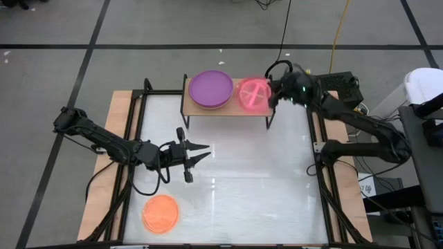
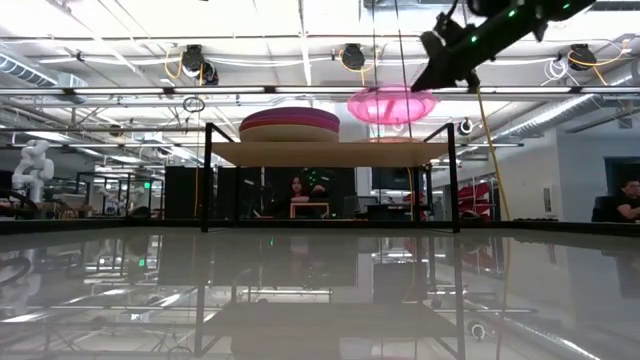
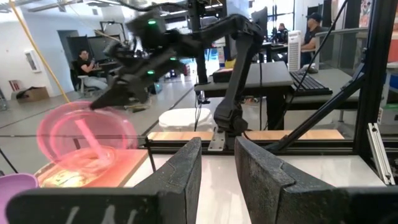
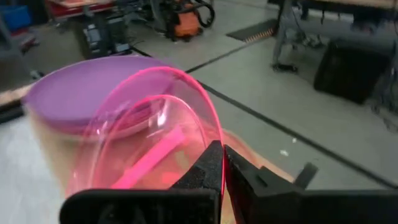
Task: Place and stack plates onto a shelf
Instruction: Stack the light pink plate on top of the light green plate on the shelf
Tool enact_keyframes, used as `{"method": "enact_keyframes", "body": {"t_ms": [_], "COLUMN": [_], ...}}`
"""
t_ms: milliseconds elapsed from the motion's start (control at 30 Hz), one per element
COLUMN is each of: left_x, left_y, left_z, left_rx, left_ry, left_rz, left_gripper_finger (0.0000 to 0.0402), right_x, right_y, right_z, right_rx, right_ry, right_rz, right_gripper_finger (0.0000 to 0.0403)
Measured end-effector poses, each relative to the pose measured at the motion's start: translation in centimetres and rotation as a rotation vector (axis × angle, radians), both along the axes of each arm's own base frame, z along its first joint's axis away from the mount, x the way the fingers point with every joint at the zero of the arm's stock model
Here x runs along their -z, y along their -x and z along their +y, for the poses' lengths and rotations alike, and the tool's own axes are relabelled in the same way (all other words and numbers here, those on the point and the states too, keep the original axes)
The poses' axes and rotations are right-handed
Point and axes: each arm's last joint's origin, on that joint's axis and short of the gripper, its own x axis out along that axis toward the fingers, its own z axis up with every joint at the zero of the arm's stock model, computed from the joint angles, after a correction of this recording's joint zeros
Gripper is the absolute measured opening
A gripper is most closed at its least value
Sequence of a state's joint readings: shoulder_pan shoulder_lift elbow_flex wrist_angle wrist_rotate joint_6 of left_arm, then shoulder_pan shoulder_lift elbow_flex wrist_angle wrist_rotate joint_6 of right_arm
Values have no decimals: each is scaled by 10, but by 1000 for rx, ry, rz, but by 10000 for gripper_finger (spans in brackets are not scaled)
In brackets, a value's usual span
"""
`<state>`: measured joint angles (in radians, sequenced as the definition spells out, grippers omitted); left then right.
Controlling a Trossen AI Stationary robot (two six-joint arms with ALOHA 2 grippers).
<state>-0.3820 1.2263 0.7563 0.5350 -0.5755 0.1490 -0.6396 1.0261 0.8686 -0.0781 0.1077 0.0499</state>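
I've got the right gripper point(image 1: 271, 92) up at the far side of the table, over the right half of the shelf point(image 1: 208, 111), and its fingers are pinched tight on the rim of the pink plate point(image 1: 253, 93). From the right wrist camera the two dark fingers point(image 4: 208, 168) meet on the plate's point(image 4: 155, 143) clear pink edge with no gap showing. In the low view that pink plate point(image 2: 391, 104) hangs just above the shelf board point(image 2: 330, 153), tilted a little, and I can't tell whether its underside touches the wood. To its left sits a stack with the purple plate point(image 1: 210, 88) on top; the low view shows the stack point(image 2: 290, 124) resting flat on the board.

My left gripper point(image 1: 196, 155) waits high over the middle of the white table point(image 1: 263, 180), fingers spread apart and holding nothing; its own camera shows the two pads point(image 3: 180, 171) with open space between them. An orange plate point(image 1: 160, 211) lies flat on the table at the near left, well apart from the shelf. Beyond the table I can see people seated at desks.
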Motion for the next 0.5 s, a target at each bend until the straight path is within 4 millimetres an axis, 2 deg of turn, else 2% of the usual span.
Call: {"method": "enact_keyframes", "body": {"t_ms": [133,267,500], "left_x": [0,0,1], "left_y": [0,0,0], "left_z": [0,1,1], "left_rx": [-2,-3,-3], "left_ry": [-2,-2,0], "left_rz": [0,0,5], "left_gripper_finger": [103,103,103], "right_x": [2,10,30], "right_y": [-1,-6,-12], "right_z": [-33,-59,-77], "right_rx": [39,58,69], "right_ry": [-77,-131,-191], "right_rz": [-10,9,65], "right_gripper_finger": [0,0,0]}}
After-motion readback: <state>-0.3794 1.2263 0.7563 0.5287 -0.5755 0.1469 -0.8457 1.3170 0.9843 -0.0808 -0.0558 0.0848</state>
